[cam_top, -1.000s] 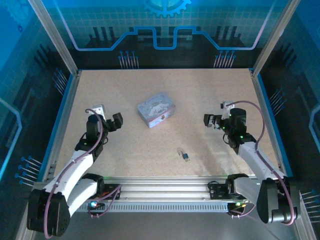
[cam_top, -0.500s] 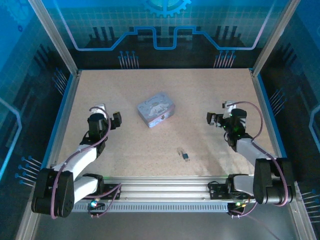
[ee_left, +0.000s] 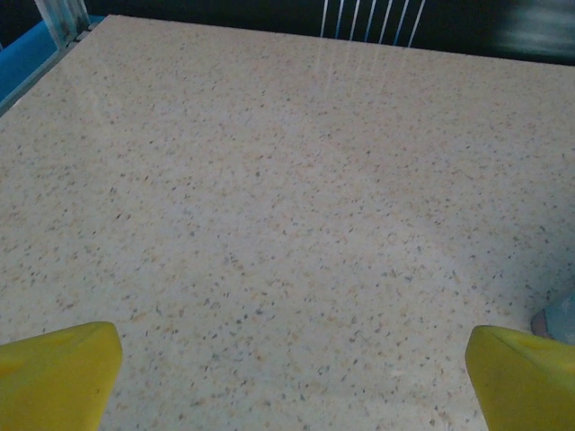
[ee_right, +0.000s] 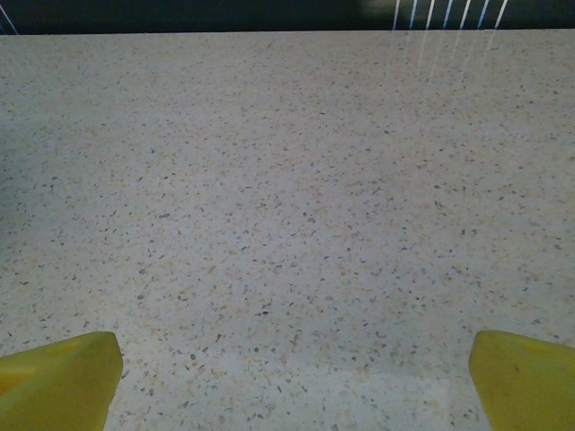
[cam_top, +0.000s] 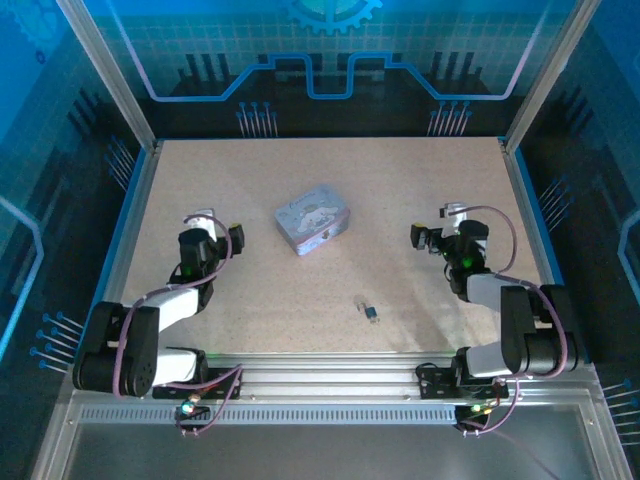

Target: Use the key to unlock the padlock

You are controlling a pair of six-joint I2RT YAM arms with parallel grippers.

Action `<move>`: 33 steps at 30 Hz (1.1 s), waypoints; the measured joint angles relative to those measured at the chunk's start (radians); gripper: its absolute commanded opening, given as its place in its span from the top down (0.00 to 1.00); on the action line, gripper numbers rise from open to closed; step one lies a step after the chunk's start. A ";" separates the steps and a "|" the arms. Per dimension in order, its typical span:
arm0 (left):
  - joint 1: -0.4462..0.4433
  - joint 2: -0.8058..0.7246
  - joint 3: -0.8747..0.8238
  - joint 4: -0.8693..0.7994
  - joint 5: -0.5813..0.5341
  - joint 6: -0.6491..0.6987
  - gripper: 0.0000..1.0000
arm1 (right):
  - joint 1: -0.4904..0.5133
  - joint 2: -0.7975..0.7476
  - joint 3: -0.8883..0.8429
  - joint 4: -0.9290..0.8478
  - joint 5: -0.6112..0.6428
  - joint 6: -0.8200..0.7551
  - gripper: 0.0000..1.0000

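The padlock (cam_top: 373, 314) is a tiny dark lock with a silvery part, lying on the speckled table near the front centre. The key (cam_top: 360, 303), a tiny pale metal piece, lies just to its upper left; whether they touch is too small to tell. My left gripper (cam_top: 226, 241) hovers at the left, far from both. My right gripper (cam_top: 422, 240) hovers at the right, likewise apart. In each wrist view the yellow fingertips (ee_left: 56, 370) (ee_right: 59, 377) sit at the bottom corners, wide apart, with bare table between them, so the left gripper (ee_left: 292, 377) and right gripper (ee_right: 292, 377) are open.
A grey embossed rectangular tin (cam_top: 314, 218) sits at the table's middle, behind the lock; a sliver of a pale grey thing (ee_left: 559, 319) shows at the right edge of the left wrist view. Metal frame posts and blue walls ring the table (cam_top: 330, 170).
Both arms have lowered their grippers a little. The grippers stay near the same spots, still open. The lock, key and tin have not moved.
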 measured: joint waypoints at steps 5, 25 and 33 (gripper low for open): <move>0.010 0.049 0.000 0.103 0.036 0.018 0.01 | 0.000 0.023 0.000 0.037 -0.026 -0.014 0.00; 0.019 0.252 0.032 0.280 0.128 0.038 0.01 | 0.059 0.079 0.004 0.090 0.052 -0.065 0.00; 0.019 0.252 0.032 0.261 0.135 0.040 0.01 | 0.060 0.079 0.004 0.089 0.058 -0.068 0.00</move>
